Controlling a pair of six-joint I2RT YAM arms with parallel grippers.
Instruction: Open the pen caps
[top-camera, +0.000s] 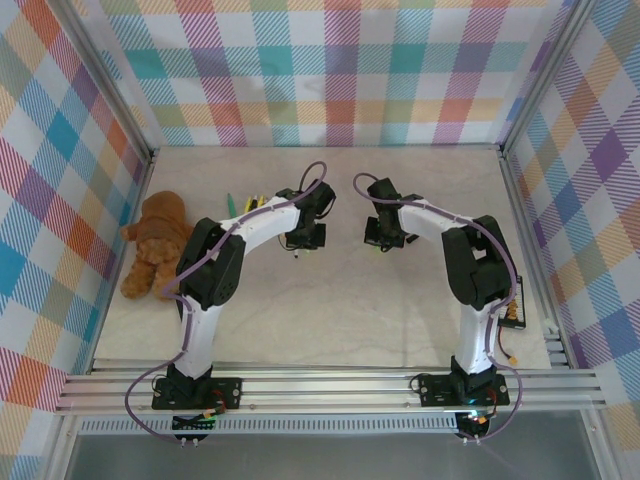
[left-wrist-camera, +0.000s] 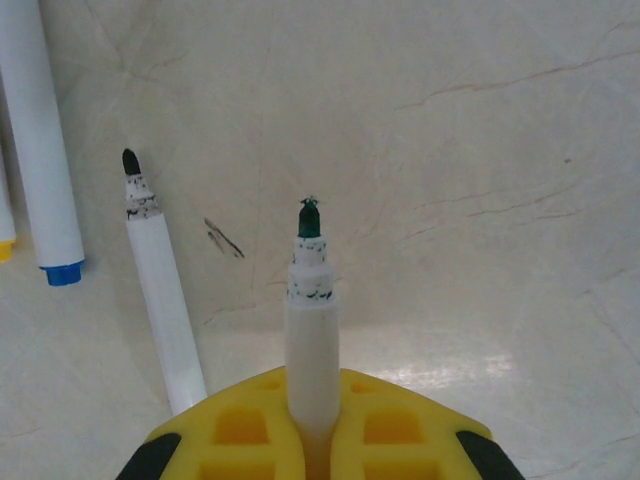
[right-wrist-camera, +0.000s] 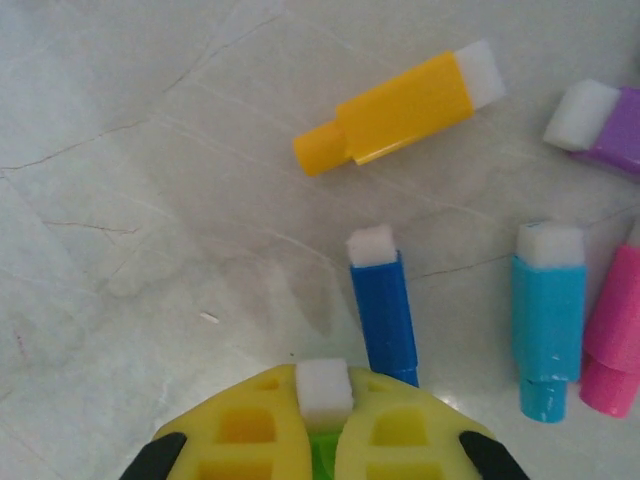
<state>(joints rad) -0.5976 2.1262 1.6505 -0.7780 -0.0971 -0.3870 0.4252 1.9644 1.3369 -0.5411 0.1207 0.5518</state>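
1. Pastel checked cloth walls in a pale marbled desk (top-camera: 330, 320), with a brown teddy bear (top-camera: 155, 255) lying at its left side and a small cluster of pens (top-camera: 245, 203) near it.
2. Over the middle of the desk the two arms face each other, near but apart.
3. The left hand (left-wrist-camera: 315, 425) is clamped round the barrel of a white green-tipped pen (left-wrist-camera: 311, 330), which points away from the hand with its nib bare.
4. The right hand (right-wrist-camera: 323, 420) is pinched shut on the green cap (right-wrist-camera: 323, 390), whose white end pokes out between the fingers.
5. Below the right hand, loose caps lie scattered on the desk: a yellow cap (right-wrist-camera: 405, 108), a purple cap (right-wrist-camera: 610, 130), a dark blue cap (right-wrist-camera: 385, 310), a light blue cap (right-wrist-camera: 547, 310) and, just beside that one, a pink cap (right-wrist-camera: 615, 340).
6. Beside the held pen lies a black-tipped pen (left-wrist-camera: 160, 290), also bare, next to a short ink smear (left-wrist-camera: 224, 238) on the desk.
7. Further left is a blue-ended pen (left-wrist-camera: 45, 150); I think it is still capped, but its other end is cut off by the edge of the view.
8. By my reckoning the green one is done, with pen and cap apart, and this is the putting-down step.
9. Next, the right hand should lower and let its cap go among the loose ones.
10. The left hand should lay its pen by the bare one, nib off the desk if possible, and then take a capped pen.
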